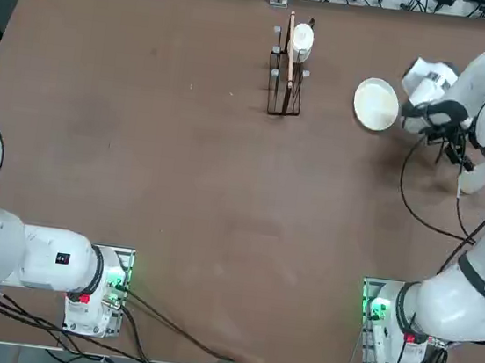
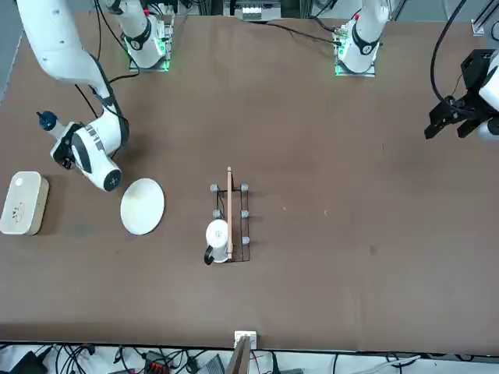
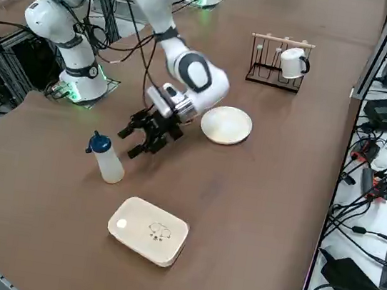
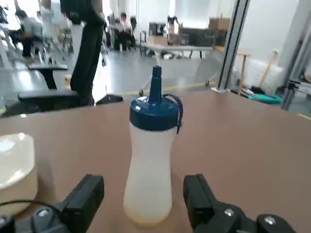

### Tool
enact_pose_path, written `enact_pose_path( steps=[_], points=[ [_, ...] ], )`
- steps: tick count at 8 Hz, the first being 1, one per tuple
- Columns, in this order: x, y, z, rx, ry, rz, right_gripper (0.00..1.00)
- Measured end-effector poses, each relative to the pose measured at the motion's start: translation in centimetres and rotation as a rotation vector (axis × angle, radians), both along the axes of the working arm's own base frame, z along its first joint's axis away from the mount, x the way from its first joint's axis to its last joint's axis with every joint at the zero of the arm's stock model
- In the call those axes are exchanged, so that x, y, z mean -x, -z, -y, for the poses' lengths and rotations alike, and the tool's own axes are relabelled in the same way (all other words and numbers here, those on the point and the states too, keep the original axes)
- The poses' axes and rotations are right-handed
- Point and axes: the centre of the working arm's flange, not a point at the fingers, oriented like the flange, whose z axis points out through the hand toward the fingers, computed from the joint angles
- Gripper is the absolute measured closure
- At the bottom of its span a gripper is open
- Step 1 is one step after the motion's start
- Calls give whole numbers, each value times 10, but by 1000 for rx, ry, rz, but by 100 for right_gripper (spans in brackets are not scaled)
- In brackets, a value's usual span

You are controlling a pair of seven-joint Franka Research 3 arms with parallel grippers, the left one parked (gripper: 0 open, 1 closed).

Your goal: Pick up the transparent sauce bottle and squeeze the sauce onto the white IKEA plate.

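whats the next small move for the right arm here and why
Probably a short push forward so the right hand brings its open fingers to either side of the transparent sauce bottle, then close. The wrist view shows the bottle upright and centred between the fingers but just beyond their tips, and the right side view shows a gap between them, so nothing is gripped yet. The white IKEA plate waits just behind the arm.

A brown table (image 3: 258, 197) holds a round white plate (image 3: 226, 125), with a squeeze bottle (image 3: 106, 158) and a cream rounded box (image 3: 148, 230) well apart on one side and a black wire rack (image 3: 276, 61) holding a white mug (image 3: 292, 62) on the other.
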Motion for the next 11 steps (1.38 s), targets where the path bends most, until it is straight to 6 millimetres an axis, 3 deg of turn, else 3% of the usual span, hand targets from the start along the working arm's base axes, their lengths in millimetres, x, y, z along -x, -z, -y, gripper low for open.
enact_pose_path(
  steps=[2,4,8,11],
  points=[
    [-47,-53,-40,-203,20,36,0],
    [-80,-92,-65,-437,-17,18,0],
    [-121,-155,-91,-962,-263,-111,0],
    [-132,-192,-103,-1236,-548,-277,0]
  ],
)
